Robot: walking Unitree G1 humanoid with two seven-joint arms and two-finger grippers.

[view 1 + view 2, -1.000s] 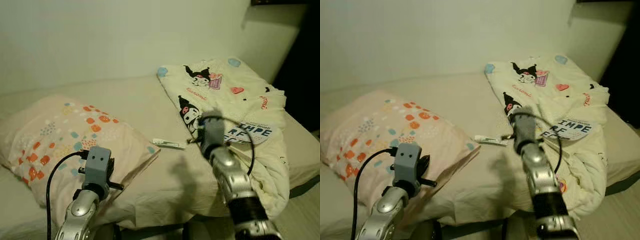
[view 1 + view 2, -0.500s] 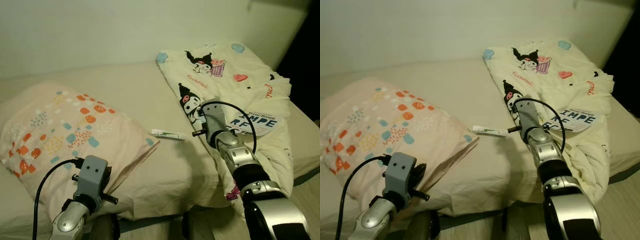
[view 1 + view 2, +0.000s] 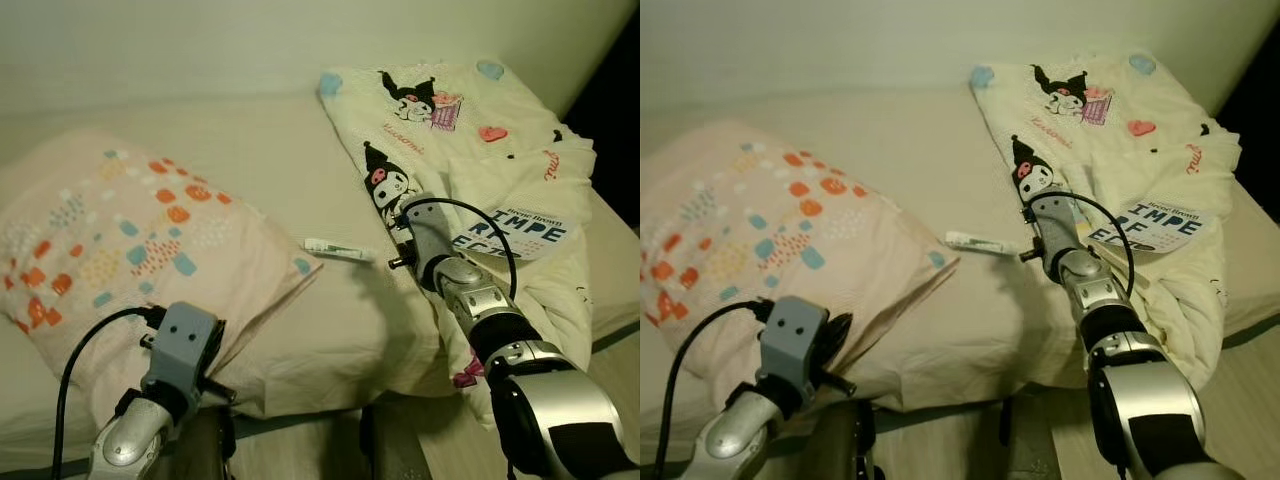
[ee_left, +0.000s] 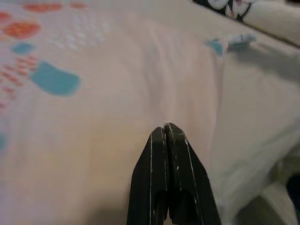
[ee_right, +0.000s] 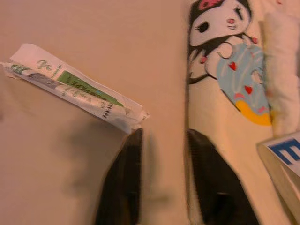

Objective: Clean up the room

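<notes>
Right wrist view gives you the wrapper (image 5: pixel 75 89) close up: a slim white packet with a green stripe and small print, crumpled at its ends. It lies flat on the bed (image 3: pixel 280 190) between the pillow (image 3: pixel 130 250) and the blanket (image 3: pixel 480 150), long axis running from one toward the other. Your right gripper (image 5: pixel 164 154) sits with fingers parted, one tip just beside the wrapper's near end. Your left gripper (image 4: pixel 166 133) is pressed closed over the pillow.

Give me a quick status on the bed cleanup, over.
Right gripper open, hovering at the near end of the wrapper on the bed. Left gripper shut, over the pillow. Blanket edge right beside the right gripper.
</notes>
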